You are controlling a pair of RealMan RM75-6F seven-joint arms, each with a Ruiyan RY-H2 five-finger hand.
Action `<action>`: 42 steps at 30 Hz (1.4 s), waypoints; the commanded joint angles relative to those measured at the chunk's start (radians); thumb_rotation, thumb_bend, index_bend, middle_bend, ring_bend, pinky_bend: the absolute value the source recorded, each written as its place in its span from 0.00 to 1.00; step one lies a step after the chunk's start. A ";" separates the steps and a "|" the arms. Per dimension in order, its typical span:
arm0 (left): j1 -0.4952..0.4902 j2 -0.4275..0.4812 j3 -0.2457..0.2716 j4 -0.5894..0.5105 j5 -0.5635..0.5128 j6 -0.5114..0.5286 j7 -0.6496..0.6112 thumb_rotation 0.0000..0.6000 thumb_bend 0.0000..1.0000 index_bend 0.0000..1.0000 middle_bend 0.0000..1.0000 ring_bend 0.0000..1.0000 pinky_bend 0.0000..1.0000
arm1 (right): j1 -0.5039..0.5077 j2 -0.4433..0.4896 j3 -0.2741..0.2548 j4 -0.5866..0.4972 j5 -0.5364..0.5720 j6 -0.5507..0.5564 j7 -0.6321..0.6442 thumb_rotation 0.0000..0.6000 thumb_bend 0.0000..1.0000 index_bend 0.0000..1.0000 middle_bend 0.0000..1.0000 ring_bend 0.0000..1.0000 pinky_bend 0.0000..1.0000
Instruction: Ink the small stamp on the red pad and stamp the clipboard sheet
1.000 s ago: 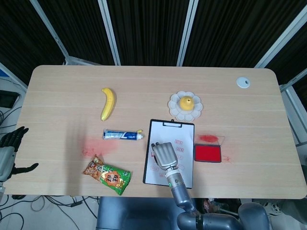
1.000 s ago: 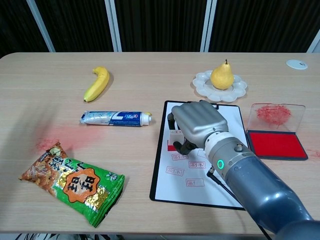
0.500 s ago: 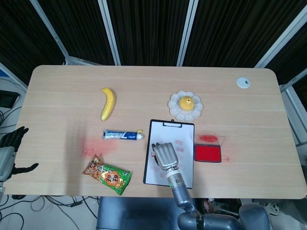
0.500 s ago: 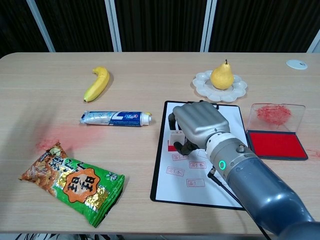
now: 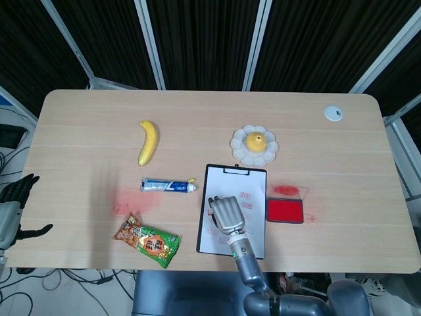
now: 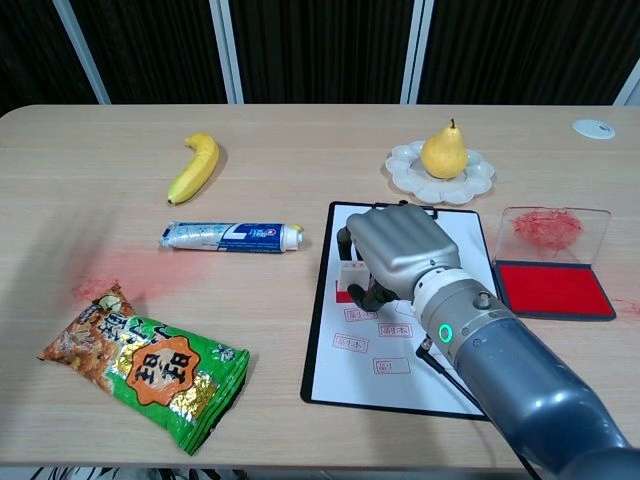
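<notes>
My right hand (image 6: pixel 400 252) grips the small stamp (image 6: pixel 351 283) on the clipboard sheet (image 6: pixel 400 335), lower centre. I judge: press straight down, no sliding. Red pad (image 6: pixel 552 288) lies right.

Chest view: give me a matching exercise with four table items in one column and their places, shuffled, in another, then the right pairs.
Items:
1. pear
2. red ink pad
3. snack bag
4. toothpaste tube

Places:
A. right of the clipboard
B. on the white plate
C. below the banana
D. near front left corner of the table

Pairs: 1-B, 2-A, 3-D, 4-C
</notes>
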 commanded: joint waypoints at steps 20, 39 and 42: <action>-0.001 0.001 0.000 0.000 -0.002 -0.002 0.000 1.00 0.02 0.00 0.00 0.00 0.00 | -0.004 -0.009 0.000 0.015 0.008 -0.013 -0.009 1.00 0.74 0.92 0.82 0.89 0.88; 0.000 0.001 0.001 -0.001 0.000 0.001 0.000 1.00 0.02 0.00 0.00 0.00 0.00 | 0.000 0.006 0.016 -0.008 -0.022 0.005 0.003 1.00 0.74 0.92 0.82 0.89 0.88; 0.000 0.001 0.001 -0.001 0.000 0.000 0.000 1.00 0.02 0.00 0.00 0.00 0.00 | 0.007 0.021 0.029 -0.030 -0.039 0.015 0.002 1.00 0.74 0.92 0.82 0.89 0.88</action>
